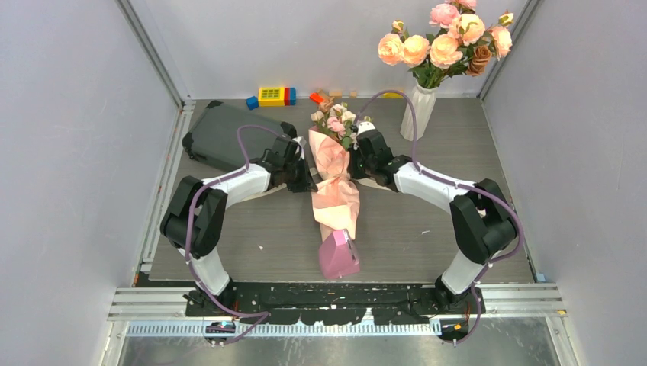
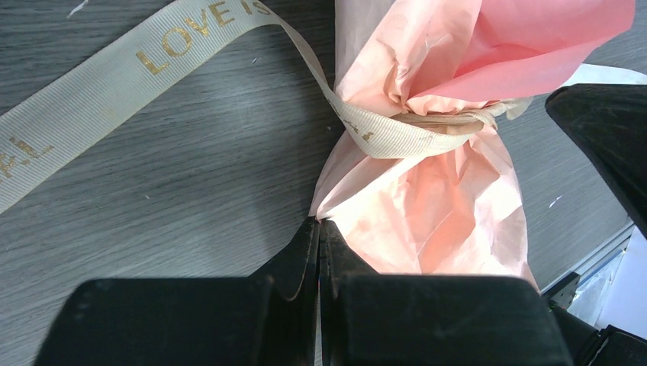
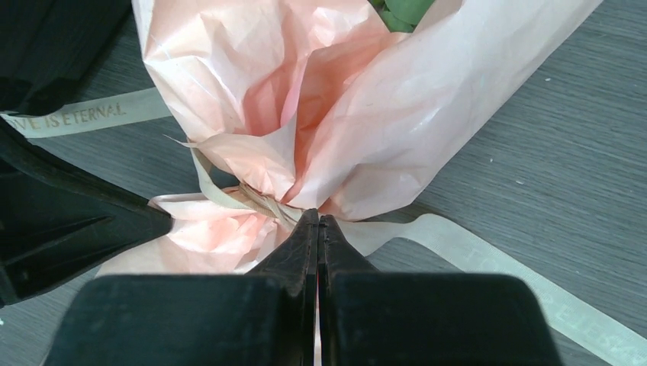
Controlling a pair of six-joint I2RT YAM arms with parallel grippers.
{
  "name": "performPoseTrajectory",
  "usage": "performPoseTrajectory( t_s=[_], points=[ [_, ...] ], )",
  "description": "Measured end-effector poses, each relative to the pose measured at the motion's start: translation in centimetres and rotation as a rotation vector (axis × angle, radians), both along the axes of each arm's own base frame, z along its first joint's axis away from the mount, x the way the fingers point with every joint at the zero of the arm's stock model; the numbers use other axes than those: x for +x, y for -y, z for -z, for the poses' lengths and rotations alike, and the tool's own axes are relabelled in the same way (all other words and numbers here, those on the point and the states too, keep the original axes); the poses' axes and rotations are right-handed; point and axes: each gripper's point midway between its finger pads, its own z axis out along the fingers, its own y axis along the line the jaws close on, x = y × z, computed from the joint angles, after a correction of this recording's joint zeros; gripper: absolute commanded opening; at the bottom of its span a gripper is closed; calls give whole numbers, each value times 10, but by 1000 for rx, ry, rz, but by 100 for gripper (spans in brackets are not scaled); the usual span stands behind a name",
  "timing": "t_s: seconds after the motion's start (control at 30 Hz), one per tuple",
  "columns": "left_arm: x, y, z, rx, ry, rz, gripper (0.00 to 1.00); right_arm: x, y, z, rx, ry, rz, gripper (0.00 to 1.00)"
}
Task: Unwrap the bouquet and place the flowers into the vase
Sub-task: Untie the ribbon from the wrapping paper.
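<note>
Two arms | left pincer (image 2: 319,226) closed against bouquet (image 2: 427,206) | right pincer (image 3: 318,219) closed at ribbon (image 3: 263,202) knot, perhaps pinching it

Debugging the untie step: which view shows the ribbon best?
Left wrist: the ribbon cinches the bouquet in plain sight, and its tail lettering is readable. Right wrist shows only the knot and tails. Top external barely resolves it.

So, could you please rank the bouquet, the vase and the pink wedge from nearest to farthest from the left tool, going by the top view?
1. bouquet: at the tip of the left tool, mid-table.
2. pink wedge: toward the near edge, at the bouquet's lower end.
3. vase: back right, by the wall.
</note>
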Motion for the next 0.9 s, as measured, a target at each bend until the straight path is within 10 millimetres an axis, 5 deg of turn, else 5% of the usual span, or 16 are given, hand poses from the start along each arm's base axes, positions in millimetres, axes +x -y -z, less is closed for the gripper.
performPoseTrajectory(
  t_s=[0.1, 0.2, 0.4, 0.9],
  points=[
    [0, 0, 0, 1, 1, -1, 0, -1, -4, -4, 23, 2, -19, 1],
    [0, -1, 0, 1, 1, -2, 0, -8, -13, -4, 54, -21, -73, 14],
    [1, -2, -2, 0, 5, -4, 0, -17, -22, -5, 70, -44, -149, 26],
    [1, -2, -4, -2, 6, -6, 0, -18, -21, 15, 8, -81, -178, 31]
  ],
)
